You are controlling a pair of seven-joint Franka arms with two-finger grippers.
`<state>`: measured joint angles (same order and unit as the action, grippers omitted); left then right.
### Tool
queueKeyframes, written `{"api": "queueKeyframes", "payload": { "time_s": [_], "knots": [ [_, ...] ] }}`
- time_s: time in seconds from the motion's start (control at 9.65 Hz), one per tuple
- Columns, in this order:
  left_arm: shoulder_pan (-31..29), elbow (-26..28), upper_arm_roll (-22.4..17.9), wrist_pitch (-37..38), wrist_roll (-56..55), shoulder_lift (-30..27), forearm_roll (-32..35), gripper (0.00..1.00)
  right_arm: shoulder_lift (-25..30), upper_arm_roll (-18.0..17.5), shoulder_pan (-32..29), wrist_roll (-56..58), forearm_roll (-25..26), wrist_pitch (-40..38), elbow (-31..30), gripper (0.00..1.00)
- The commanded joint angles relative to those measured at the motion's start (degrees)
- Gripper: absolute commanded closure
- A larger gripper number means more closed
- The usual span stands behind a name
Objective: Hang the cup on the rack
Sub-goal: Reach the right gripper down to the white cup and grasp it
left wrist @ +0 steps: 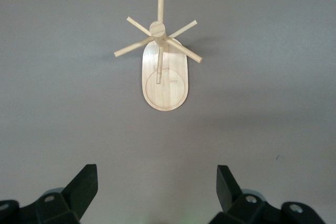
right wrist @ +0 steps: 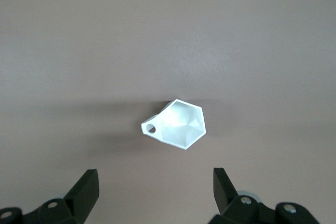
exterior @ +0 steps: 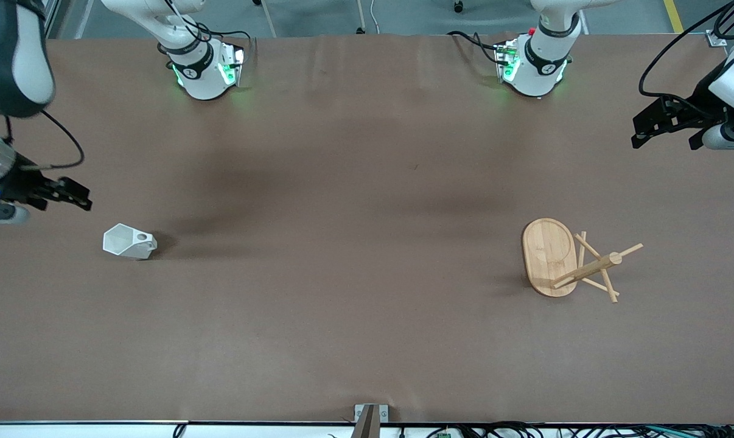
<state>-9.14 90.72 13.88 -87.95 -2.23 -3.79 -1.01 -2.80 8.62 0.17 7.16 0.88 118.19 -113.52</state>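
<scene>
The white faceted cup (exterior: 129,241) sits on the brown table toward the right arm's end, its pierced handle pointing toward the table's middle. In the right wrist view the cup (right wrist: 179,123) shows its hexagonal mouth from above. The bamboo rack (exterior: 571,260) stands upright on its oval base toward the left arm's end, and it also shows in the left wrist view (left wrist: 164,72). My right gripper (exterior: 82,196) hangs open and empty over the table close to the cup. My left gripper (exterior: 638,131) hangs open and empty over the table's left arm's end, high above the rack. Both wrist views show the open fingers of the left gripper (left wrist: 157,169) and the right gripper (right wrist: 155,171).
The brown table cover (exterior: 355,274) spans the view. The two arm bases (exterior: 204,70) (exterior: 534,64) stand at the edge farthest from the front camera. A metal bracket (exterior: 370,417) and cables lie at the nearest edge.
</scene>
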Motion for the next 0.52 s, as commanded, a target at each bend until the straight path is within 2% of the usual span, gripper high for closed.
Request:
{"api": "queueKeyframes", "payload": {
  "time_s": [0.0, 0.21, 0.41],
  "knots": [
    [-0.2, 0.4, 0.3, 0.0, 0.5, 1.2, -0.5, 0.00, -5.9, 2.2, 0.2, 4.0, -0.8, 6.2, -1.7, 0.05],
    [-0.1, 0.3, 0.3, 0.0, 0.5, 1.7, -0.6, 0.00, -10.6, 3.3, -1.7, 9.2, -0.9, 11.3, -1.8, 0.06],
    [-0.1, 0.3, 0.3, -0.1, 0.5, 1.8, -0.7, 0.00, -13.4, 3.5, -2.8, 12.6, -1.9, 13.2, -1.8, 0.07]
  ]
}}
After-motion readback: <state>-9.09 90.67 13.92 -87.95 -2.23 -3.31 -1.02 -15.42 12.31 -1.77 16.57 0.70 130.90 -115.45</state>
